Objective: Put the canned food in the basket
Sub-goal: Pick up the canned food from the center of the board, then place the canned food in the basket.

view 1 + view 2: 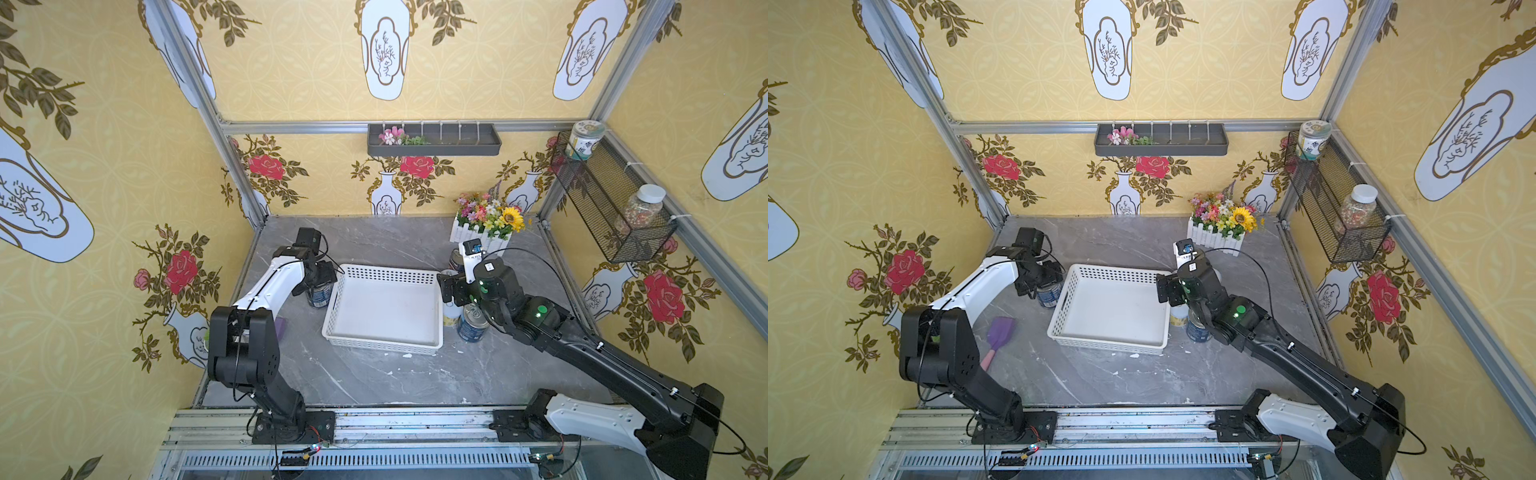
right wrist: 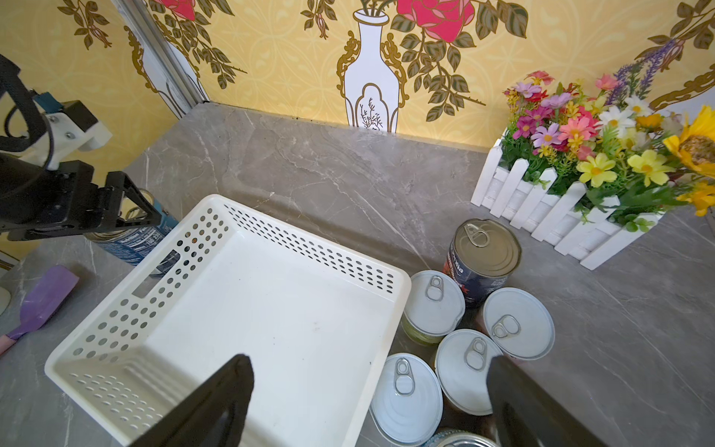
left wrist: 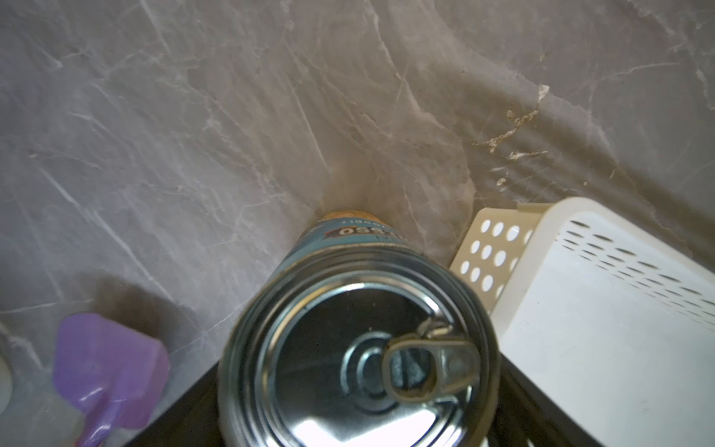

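- A purple spatula (image 1: 1000, 332) lies flat on the grey table (image 1: 374, 374) at the far left, well apart from the basket. It is no part of the job.
- The left gripper (image 2: 133, 211) straddles the top of a blue-labelled tin (image 3: 356, 360), which stands just beside the basket's left wall. Black jaw parts flank the tin on both sides in the left wrist view. I cannot tell whether they press it.
- The basket (image 1: 386, 275), white and perforated, sits mid-table with a bare floor. No tin has been delivered.
- The right gripper (image 2: 369, 362) hangs with its jaws spread wide and empty, above the basket's right rim and the nearest tins.
- The cluster of tins (image 2: 468, 371) stands just right of the basket.
  - Four white-lidded tins are packed close together.
  - A dark tin with a gold lid (image 2: 485, 251) stands behind them.
  - A silver-lidded tin (image 2: 456, 439) is cut off at the picture's edge.
- Handling, as a judgement:
  - The tins look rigid and, if full, fairly heavy for their size.
  - Their smooth walls may slip under a light pinch.
  - Take hold across the body, below the lid rim, and never by the pull tab.
  - The tight packing leaves little room for a finger, so an outer tin is the safer first pick.
- A white picket flower box (image 2: 561, 209) stands at the far right, near the dark tin but clear of it.
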{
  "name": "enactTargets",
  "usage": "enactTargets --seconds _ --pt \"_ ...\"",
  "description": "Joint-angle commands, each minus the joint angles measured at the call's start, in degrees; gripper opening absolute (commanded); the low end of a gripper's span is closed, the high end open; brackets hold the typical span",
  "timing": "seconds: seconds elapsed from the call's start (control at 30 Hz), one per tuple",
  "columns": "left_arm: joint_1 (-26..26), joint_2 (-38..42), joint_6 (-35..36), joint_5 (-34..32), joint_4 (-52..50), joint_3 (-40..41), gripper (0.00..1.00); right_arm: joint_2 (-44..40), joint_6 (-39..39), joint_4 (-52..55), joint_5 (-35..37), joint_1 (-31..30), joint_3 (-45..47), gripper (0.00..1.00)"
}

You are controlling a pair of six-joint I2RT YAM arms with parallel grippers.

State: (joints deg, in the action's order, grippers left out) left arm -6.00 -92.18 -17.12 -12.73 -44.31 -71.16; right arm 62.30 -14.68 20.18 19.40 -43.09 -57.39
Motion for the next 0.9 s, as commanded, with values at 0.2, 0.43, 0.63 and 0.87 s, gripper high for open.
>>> enactTargets --seconds 0.2,0.43,0.63,0.87 --pt "0.09 12.51 -0.68 -0.15 5.42 2.37 0.68 0.97 0.16 -0.41 0.33 0.0 -0.8 0.97" --pt "0.11 16.39 -0.63 5.14 8.13 3.39 0.68 -0.13 0.09 -0.28 1.01 0.0 -0.7 0.97" --pt "0.03 18.5 -0.59 8.96 9.9 4.3 0.68 -0.78 0.18 -0.41 1.0 -0.06 -0.44 0.97" --pt "-1.85 19.7 -0.65 13.44 12.1 4.33 0.68 -0.61 0.39 -0.35 1.53 0.0 -0.54 0.97"
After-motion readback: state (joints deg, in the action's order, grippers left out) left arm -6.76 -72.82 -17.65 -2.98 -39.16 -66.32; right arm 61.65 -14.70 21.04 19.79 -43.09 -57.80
